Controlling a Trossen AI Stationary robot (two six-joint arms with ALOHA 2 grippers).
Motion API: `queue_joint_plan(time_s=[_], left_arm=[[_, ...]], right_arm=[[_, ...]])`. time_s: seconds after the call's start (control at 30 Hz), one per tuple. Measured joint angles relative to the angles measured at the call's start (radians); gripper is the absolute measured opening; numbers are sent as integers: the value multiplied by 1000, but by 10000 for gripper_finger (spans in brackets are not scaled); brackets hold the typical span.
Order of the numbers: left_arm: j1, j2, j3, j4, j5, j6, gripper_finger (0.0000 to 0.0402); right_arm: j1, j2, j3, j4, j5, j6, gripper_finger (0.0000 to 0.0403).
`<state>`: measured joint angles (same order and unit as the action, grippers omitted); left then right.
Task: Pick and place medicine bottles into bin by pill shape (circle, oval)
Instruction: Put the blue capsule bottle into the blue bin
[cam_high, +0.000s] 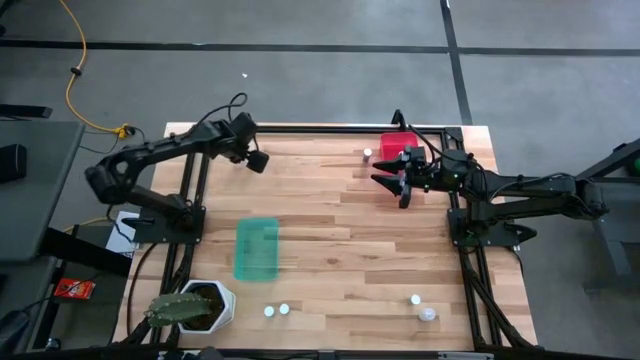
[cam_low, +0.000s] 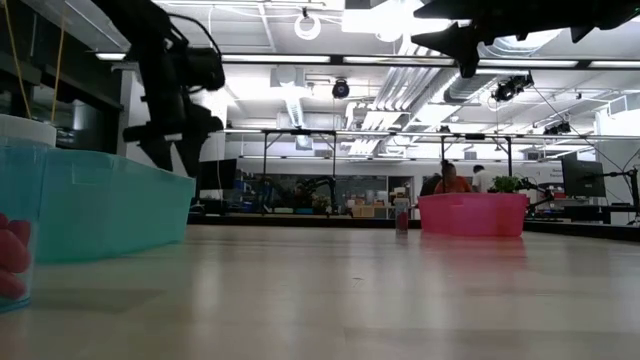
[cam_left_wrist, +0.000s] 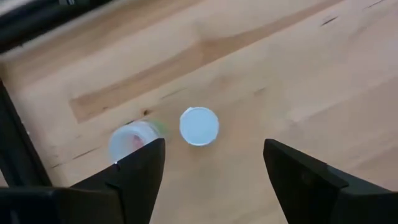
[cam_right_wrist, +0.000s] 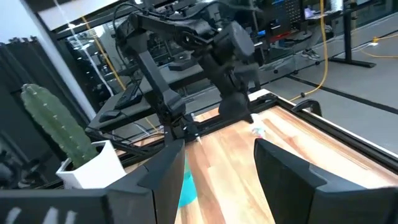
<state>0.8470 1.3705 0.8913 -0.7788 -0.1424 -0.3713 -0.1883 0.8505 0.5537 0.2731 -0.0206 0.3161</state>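
- Bottles: two (cam_high: 276, 311) by the pot (cam_high: 212, 303), two (cam_high: 421, 307) at the surface's (cam_high: 330, 250) opposite near corner, one (cam_high: 367, 154) beside the pink bin (cam_high: 392, 147); two more show under the left wrist; all unsorted.
- Teal bin (cam_high: 256, 249): no bottle seen inside; sorting barely begun.
- Left claw (cam_left_wrist: 214, 177): open, empty, above a bottle (cam_left_wrist: 199, 126).
- Right claw (cam_right_wrist: 217, 165): open, empty, by the pink bin.

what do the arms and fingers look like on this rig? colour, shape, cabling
Both arms are dark, near-black jointed links on black frame bases. Left arm has a black cable looping above its wrist. Right arm carries cabling along it. Left gripper fingers are broad, flat, matte black, tapering to blunt tips.
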Motion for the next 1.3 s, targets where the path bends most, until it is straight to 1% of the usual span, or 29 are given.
queue_joint_plan(time_s=[0.13,0.3,0.5,0.67,0.87,1.0,1.2,1.3], left_arm=[[5,49,0,32,-1,6,261],[5,62,0,103,-34,8,260],[5,62,0,92,-83,7,251],[4,70,0,96,-79,-15,236],[4,130,0,95,-49,-19,220],[4,157,0,103,-48,-60,216],[4,163,0,106,-49,-63,215],[4,163,0,106,-49,-63,207]], right_arm=[[0,0,0,-2,17,0,186],[0,0,0,-2,19,0,186],[0,0,0,-2,19,0,186],[0,0,0,-2,19,1,186],[0,0,0,-2,18,1,186],[0,0,0,-2,18,1,186],[0,0,0,-7,18,1,186],[0,0,0,-17,18,1,186]])
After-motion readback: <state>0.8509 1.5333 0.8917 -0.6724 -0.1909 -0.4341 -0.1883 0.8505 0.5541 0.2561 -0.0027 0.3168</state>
